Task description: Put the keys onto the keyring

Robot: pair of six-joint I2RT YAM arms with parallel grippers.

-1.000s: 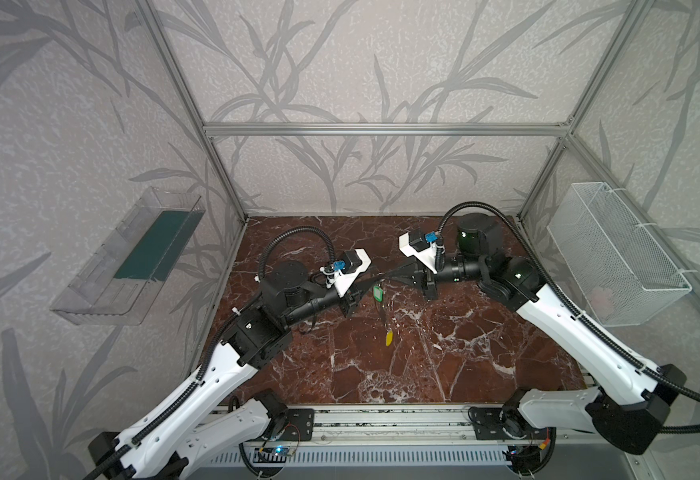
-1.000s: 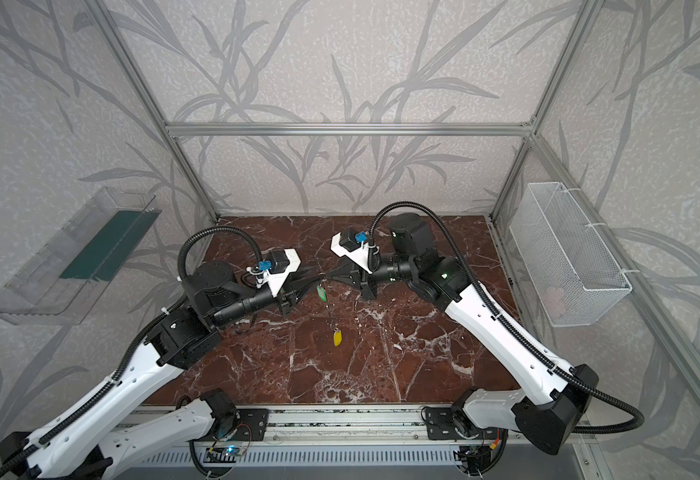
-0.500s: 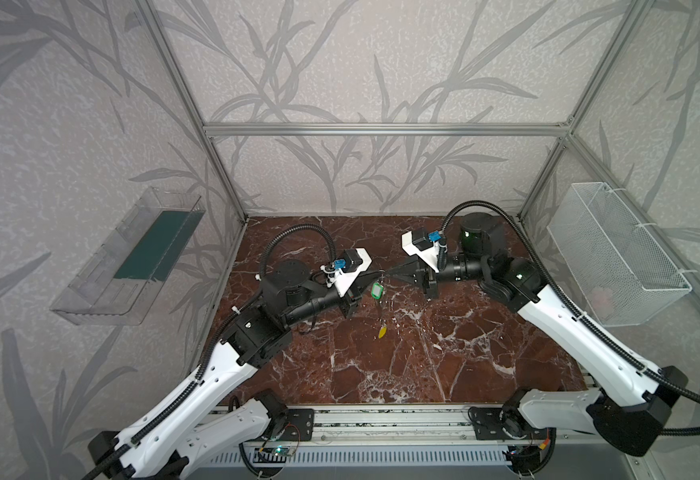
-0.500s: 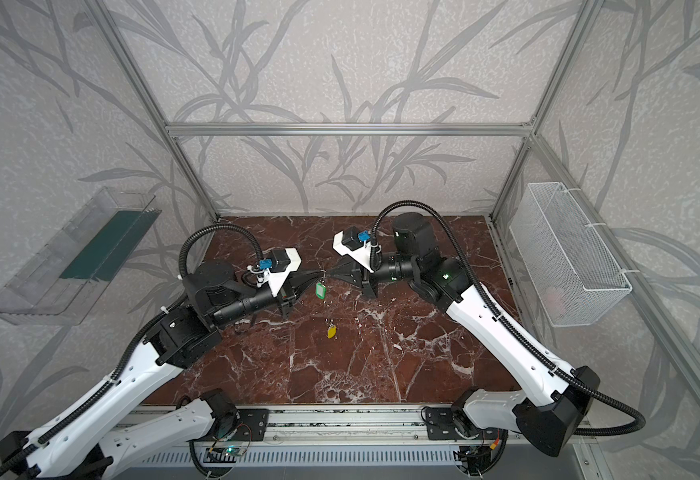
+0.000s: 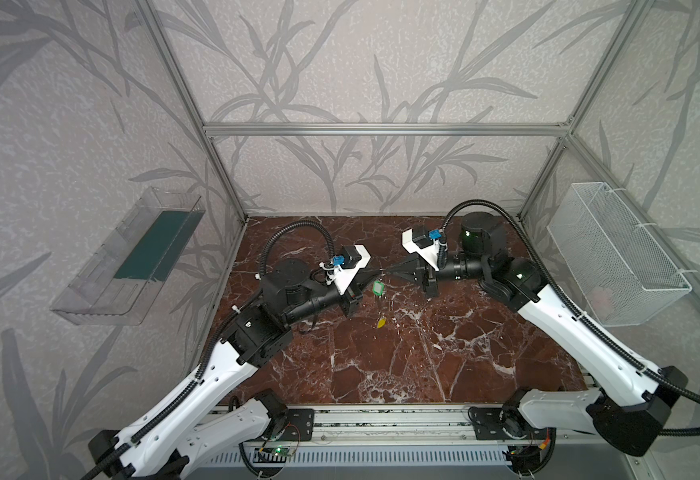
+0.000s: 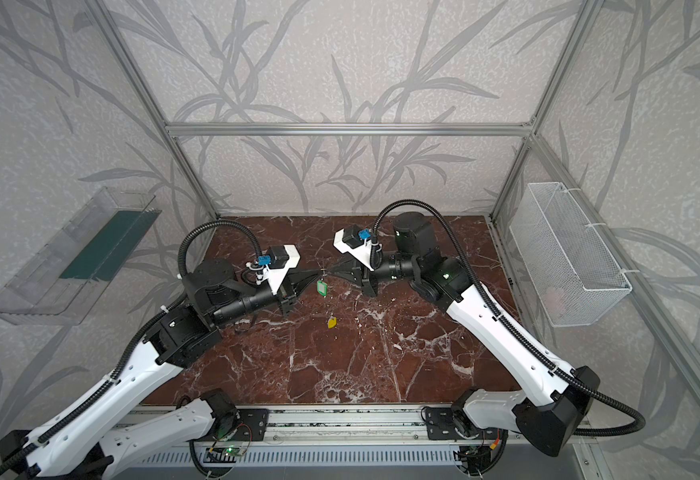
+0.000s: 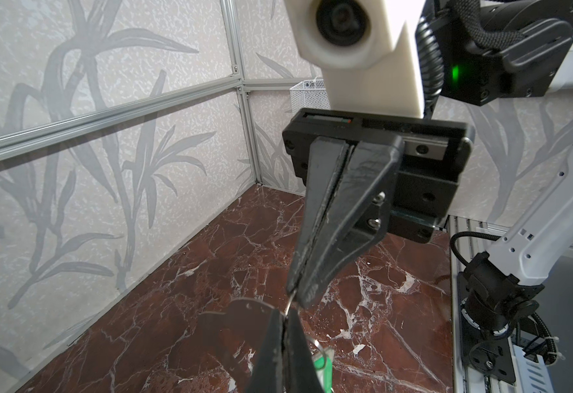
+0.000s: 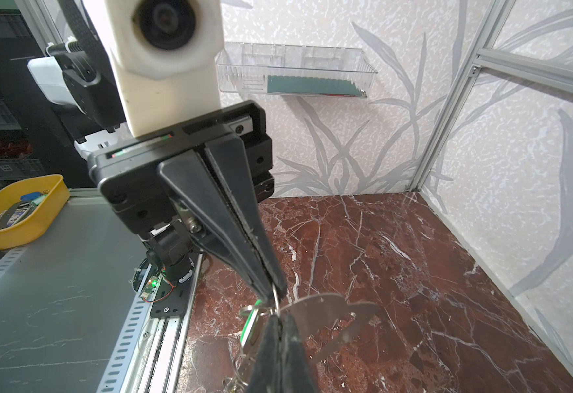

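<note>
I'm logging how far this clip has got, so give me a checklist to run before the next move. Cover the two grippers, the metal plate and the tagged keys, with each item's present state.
1. Both grippers shut: ok. The left gripper and right gripper are closed and meet tip to tip.
2. Keyring plate off the table: ok. It sits in the air where the tips meet.
3. Which gripper grips the plate: cannot tell.
4. Green tag hanging free: ok. It hangs just under the tips.
5. Yellow tag clear of the table: cannot tell. It dangles lower than the green tag.
6. Both tags joined to the plate: cannot tell. The links are too fine to see.
</note>
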